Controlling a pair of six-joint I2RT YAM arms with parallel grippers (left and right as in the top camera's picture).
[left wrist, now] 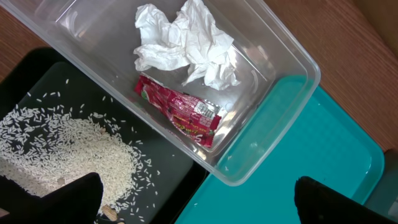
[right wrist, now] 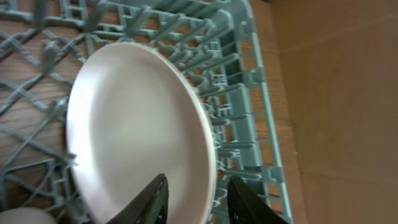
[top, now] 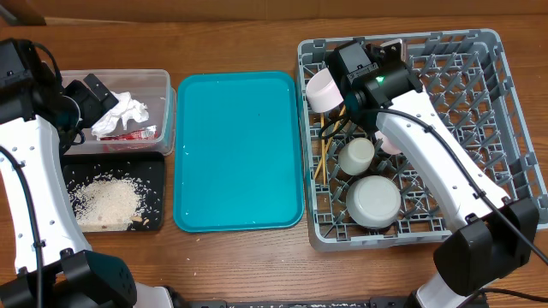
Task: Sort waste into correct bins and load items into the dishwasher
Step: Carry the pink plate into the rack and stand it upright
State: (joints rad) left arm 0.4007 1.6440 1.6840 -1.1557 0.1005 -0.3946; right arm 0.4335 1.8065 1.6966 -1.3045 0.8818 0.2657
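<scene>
A round pink plate [right wrist: 130, 124] stands on edge among the pegs at the far side of the grey dish rack [right wrist: 249, 74]. My right gripper [right wrist: 198, 180] straddles its rim, open, with a small gap on each side. In the overhead view the plate [top: 324, 90] shows beside that arm. A cream cup [top: 358, 154], an off-white bowl [top: 373, 201] and chopsticks [top: 324, 141] lie in the rack [top: 505, 111]. My left gripper [left wrist: 199, 202] hangs wide open and empty. It is above the clear tub [left wrist: 273, 56], which holds a white napkin [left wrist: 186, 40] and a red wrapper [left wrist: 180, 111].
A black tray [top: 154, 171] with scattered rice [top: 107, 198] lies in front of the clear tub [top: 163, 85]. A teal serving tray [top: 240, 150] sits between the bins and the rack. The right arm's links stretch across the rack's middle.
</scene>
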